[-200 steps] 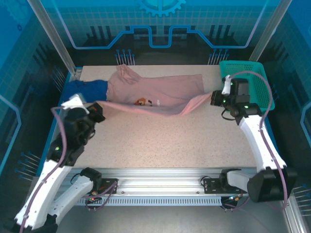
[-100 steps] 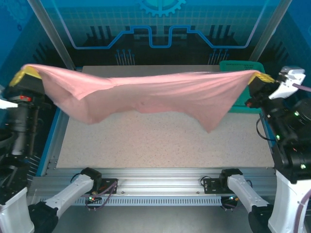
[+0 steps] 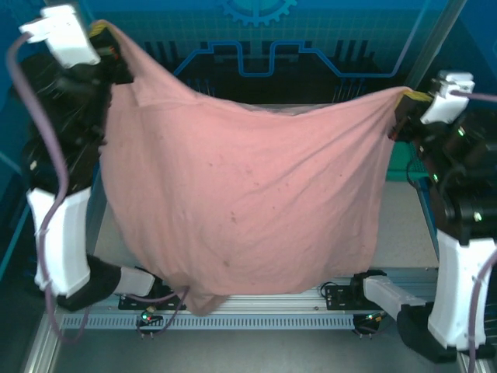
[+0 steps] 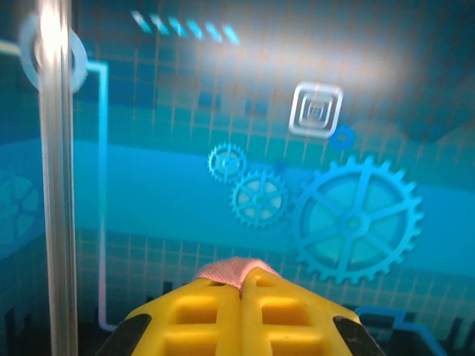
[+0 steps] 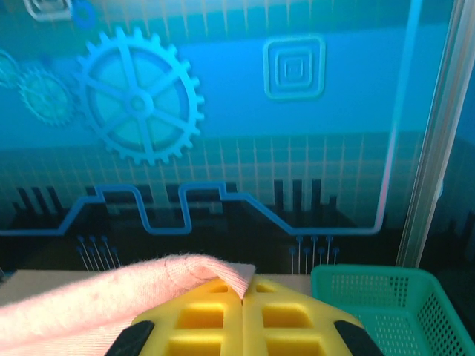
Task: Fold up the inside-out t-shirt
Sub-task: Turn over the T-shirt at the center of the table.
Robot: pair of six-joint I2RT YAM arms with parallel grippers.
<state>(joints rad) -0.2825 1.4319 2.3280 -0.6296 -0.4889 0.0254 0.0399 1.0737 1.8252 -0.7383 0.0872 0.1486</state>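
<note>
The dusty-pink inside-out t-shirt [image 3: 248, 194] hangs spread out in the air between both arms, high above the table, its lower edge drooping to the front rail. My left gripper [image 3: 99, 33] is raised at the upper left, shut on one corner. My right gripper [image 3: 405, 101] holds the other corner at the right, a bit lower. In the left wrist view the yellow fingers [image 4: 193, 315] press together with a fold of pink fabric [image 4: 228, 271] poking out at my gripper [image 4: 242, 285]. The right wrist view shows my gripper [image 5: 243, 293] pinching pink cloth [image 5: 111, 293] that trails off left.
A teal mesh basket [image 5: 378, 304] stands at the table's back right, just behind the right gripper. Metal frame posts [image 4: 58, 185] rise at the cell's corners. The hanging shirt hides most of the table [image 3: 408, 225].
Both arms have lifted the shirt off the table and raised it higher, the left one most. It went from lying partly on the table to hanging as a wide sheet.
</note>
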